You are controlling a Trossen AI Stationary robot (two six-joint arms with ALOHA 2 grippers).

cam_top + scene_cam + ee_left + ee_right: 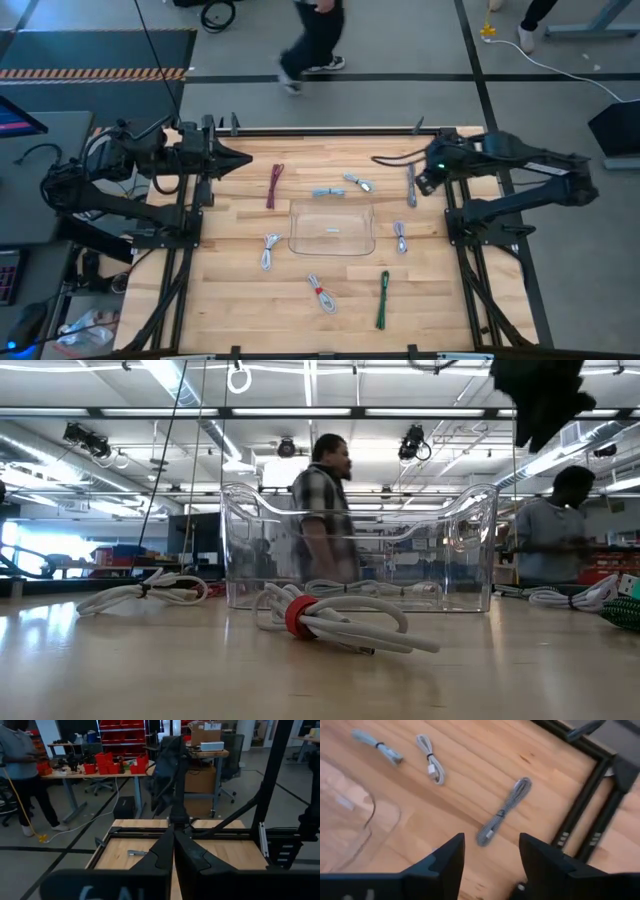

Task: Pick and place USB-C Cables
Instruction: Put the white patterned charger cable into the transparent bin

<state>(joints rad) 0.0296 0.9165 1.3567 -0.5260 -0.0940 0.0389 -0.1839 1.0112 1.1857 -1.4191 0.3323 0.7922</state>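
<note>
step: right gripper (487, 852) lining up on the grey braided cable (504, 811), no contact yet, judged as pre-grasp
how to do it well: drop straight over the cable's middle near its dark tie, jaws crossing the bundle not along it; cable is thin and flat on the surface (240, 300), so go low before closing; mind the frame rail just beside it
right arm pose: reaches in from the right edge, wrist above the far right part of the surface, camera tilted down; jaws spread wide, holding nothing
left arm pose: parked at the far left edge, left gripper (240, 160) pointing across the surface, fingers pressed together, empty
cables: grey one (411, 186) lies near the right gripper; dark red (275, 185), grey-blue (326, 192), green (383, 286), several white ones scattered around the tray, one with red tie (300, 616)
tray (297, 240): clear, centre of surface, looks empty from above
progress: no cable seen in tray, so task looks barely begun
</note>
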